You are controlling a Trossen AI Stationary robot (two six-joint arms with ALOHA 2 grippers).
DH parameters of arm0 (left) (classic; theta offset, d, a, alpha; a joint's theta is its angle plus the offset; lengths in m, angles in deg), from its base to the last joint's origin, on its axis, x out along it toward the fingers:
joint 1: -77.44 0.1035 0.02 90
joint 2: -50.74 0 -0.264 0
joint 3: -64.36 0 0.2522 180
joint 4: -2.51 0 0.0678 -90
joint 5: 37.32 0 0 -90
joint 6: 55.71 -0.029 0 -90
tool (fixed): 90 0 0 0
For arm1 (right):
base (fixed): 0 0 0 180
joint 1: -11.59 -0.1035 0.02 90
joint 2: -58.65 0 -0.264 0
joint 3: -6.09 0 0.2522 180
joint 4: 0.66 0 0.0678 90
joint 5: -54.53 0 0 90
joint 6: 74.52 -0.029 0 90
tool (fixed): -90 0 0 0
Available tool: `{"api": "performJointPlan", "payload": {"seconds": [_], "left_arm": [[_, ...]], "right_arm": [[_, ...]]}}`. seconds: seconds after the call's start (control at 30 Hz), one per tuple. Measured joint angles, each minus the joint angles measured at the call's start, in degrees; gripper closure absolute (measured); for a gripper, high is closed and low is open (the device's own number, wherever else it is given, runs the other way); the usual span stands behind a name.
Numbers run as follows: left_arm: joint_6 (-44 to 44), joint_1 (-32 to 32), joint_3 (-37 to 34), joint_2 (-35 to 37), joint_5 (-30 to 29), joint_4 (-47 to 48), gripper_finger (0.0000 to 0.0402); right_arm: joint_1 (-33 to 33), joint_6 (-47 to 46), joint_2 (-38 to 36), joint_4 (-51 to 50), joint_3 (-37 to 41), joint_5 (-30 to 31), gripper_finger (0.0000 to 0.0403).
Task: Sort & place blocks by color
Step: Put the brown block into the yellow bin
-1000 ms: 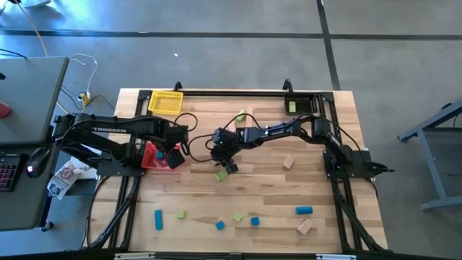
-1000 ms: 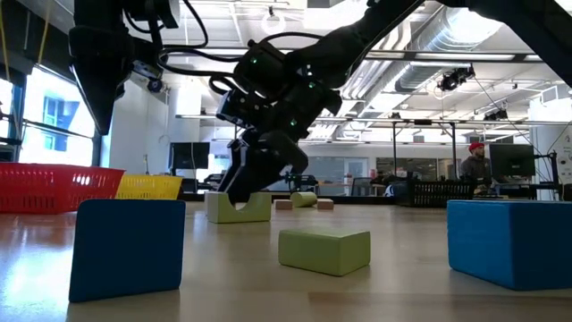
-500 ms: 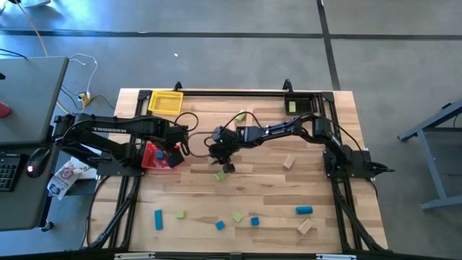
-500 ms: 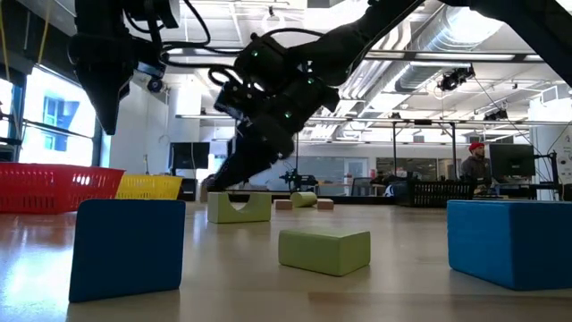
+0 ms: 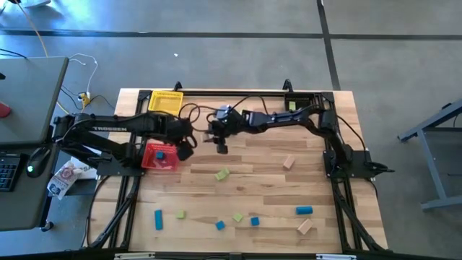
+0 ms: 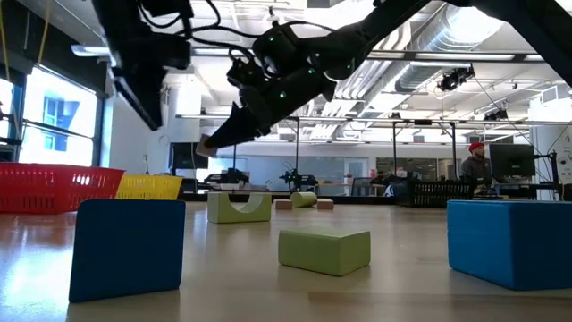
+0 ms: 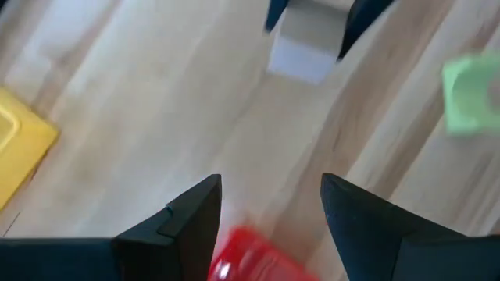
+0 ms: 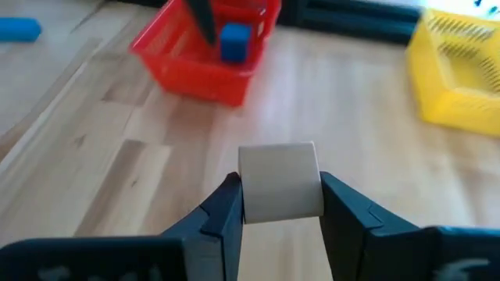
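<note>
My right gripper (image 5: pixel 220 142) hangs above the table's far middle, shut on a tan wooden block (image 8: pixel 280 183); the left wrist view also shows that block (image 7: pixel 307 48). My left gripper (image 5: pixel 185 149) stands open and empty (image 7: pixel 269 187) by the right side of the red bin (image 5: pixel 150 160). A blue block (image 5: pixel 162 153) lies in that bin. A light green arch block (image 5: pixel 221 174) rests on the table, near of the right gripper. Several blue, green and tan blocks lie along the near part, among them a blue bar (image 5: pixel 158 219) and a tan block (image 5: pixel 305 226). My right gripper pinches the tan block by two opposite sides (image 8: pixel 245 199) between its two fingers (image 8: pixel 223 211). The fingers slant down, coming from the table's right. The block is lifted clear of the table and sticks out past the fingertips.
A yellow bin (image 5: pixel 166 102) stands at the far left and a black bin (image 5: pixel 315 105) holding a green block at the far right. Another tan block (image 5: pixel 289 162) lies right of centre. Bare wood lies between the red bin and the green arch block.
My right gripper has risen from the table beside the green arch block and gone toward the far edge with the tan block, now clear of the table. The arch block has stayed put. My left gripper has tipped upward and swung a little toward the table's right.
</note>
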Motion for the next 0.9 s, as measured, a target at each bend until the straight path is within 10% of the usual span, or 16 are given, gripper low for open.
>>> {"api": "performJointPlan", "payload": {"seconds": [0.9], "left_arm": [[-0.3, 21.23, 0.02, 0.0, 13.08, -19.8, 0.0195]], "right_arm": [[-5.36, 22.44, -1.15, 6.19, 0.0, 37.32, 0.0293]]}}
